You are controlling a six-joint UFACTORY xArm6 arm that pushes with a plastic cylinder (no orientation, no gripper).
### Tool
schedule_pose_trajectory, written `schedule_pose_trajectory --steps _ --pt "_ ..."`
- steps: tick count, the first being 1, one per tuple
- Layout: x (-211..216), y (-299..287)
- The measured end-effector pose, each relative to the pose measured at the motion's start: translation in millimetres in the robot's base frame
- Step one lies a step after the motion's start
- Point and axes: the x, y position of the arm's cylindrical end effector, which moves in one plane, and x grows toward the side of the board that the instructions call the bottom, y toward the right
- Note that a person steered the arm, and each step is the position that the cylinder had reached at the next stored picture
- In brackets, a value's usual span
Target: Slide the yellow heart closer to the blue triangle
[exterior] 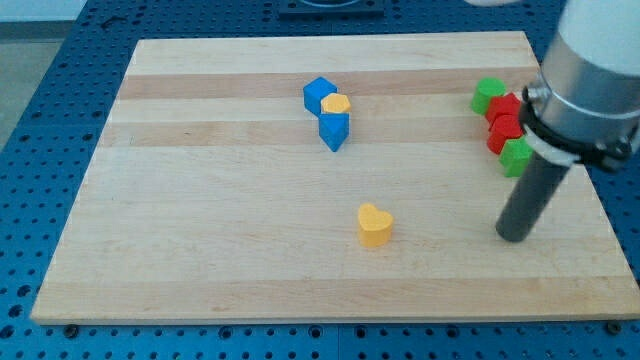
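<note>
1. Centrally, a pale wooden board (200,220) lies on a blue perforated table (40,150).
2. The yellow heart-shaped block (375,225) sits alone near the board's middle, toward the near edge.
3. The blue triangle block (334,130) lies farther back, touching a small yellow block (337,103) and a blue cube-like block (319,94).
4. The arm carries no pincer, only a dark rod; the rod's tip (514,236) rests well right of the heart.
5. Red blocks (506,120) and green blocks (488,95) cluster at far right, partly hidden by the rod.

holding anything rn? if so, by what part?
Nothing held. My tip is on bare board, right of the yellow heart, touching no block.
</note>
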Motion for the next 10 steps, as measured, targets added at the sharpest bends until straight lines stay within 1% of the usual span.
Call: schedule_pose_trajectory --steps 1,2,4,5,6,7,9,10 --pt "48 -15" --pt "62 -68" --pt "-12 -93" --pt "-22 -108" --pt "-16 -100" --pt "-2 -107" --pt "-1 -119" --pt "-8 -138"
